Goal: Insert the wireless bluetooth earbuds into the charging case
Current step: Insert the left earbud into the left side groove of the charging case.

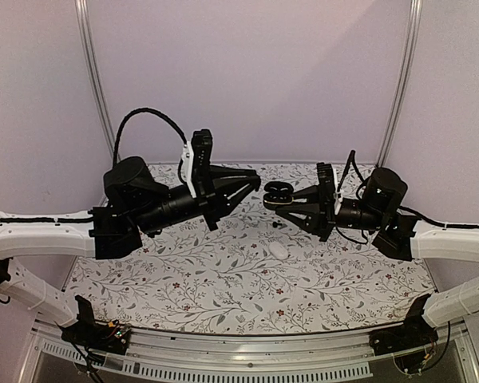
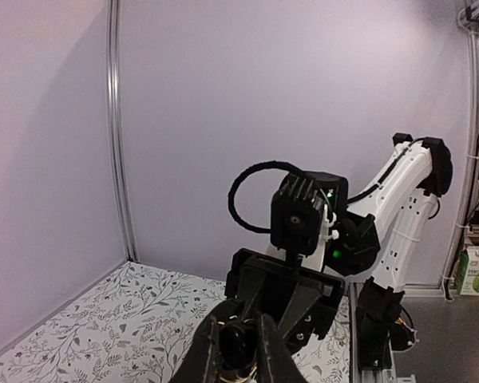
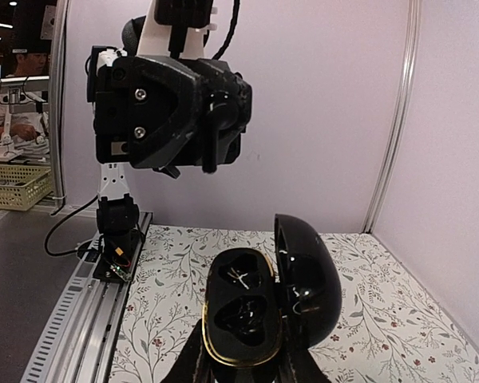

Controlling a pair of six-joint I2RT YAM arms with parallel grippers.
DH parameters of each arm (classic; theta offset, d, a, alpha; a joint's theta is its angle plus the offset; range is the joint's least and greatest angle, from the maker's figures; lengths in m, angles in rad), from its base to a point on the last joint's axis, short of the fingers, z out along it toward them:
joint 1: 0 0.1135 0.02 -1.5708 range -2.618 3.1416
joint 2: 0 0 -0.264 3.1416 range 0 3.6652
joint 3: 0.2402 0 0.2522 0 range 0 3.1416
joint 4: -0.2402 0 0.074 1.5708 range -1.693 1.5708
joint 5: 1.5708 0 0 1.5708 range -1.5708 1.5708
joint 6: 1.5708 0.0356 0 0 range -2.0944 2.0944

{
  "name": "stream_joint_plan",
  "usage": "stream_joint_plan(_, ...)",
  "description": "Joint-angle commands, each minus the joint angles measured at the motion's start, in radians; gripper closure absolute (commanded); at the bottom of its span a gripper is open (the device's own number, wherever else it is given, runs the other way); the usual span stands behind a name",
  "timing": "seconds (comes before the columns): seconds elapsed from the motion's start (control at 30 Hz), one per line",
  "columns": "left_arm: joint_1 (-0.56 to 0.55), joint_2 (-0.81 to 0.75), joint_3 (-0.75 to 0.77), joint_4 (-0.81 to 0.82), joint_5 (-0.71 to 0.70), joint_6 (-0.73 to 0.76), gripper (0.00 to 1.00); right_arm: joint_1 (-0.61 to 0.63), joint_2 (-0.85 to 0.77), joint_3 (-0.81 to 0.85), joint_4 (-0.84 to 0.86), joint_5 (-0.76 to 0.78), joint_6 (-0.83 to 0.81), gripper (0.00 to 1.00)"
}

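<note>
The charging case (image 3: 241,315) is held open above the table (image 1: 184,287) by the right gripper (image 1: 284,198), whose fingers are clamped on its lower half. The lid (image 3: 307,279) is stood up at one side. Both hollows are shown in the right wrist view, but whether either is filled cannot be told. The left gripper (image 1: 254,180) is pointed at the case from just beside it, apart from it. Its fingers (image 2: 207,351) are seen narrowly apart with something dark between them; whether anything is gripped cannot be told. One tiny dark earbud (image 1: 277,225) is seen lying on the table below the case, with a white oval object (image 1: 279,250) near it.
</note>
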Motion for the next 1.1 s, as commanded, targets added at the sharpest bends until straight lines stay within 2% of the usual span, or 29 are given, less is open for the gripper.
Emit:
stream_joint_plan(0.0,-0.019,0.02,0.032,0.016,0.033,0.025,0.88,0.022,-0.018,0.023,-0.014,0.051,-0.081,0.92)
stream_joint_plan(1.07,-0.036,0.09,0.054,0.002,0.016,0.073,0.88,0.047,-0.052,0.016,-0.03,0.038,-0.119,0.92)
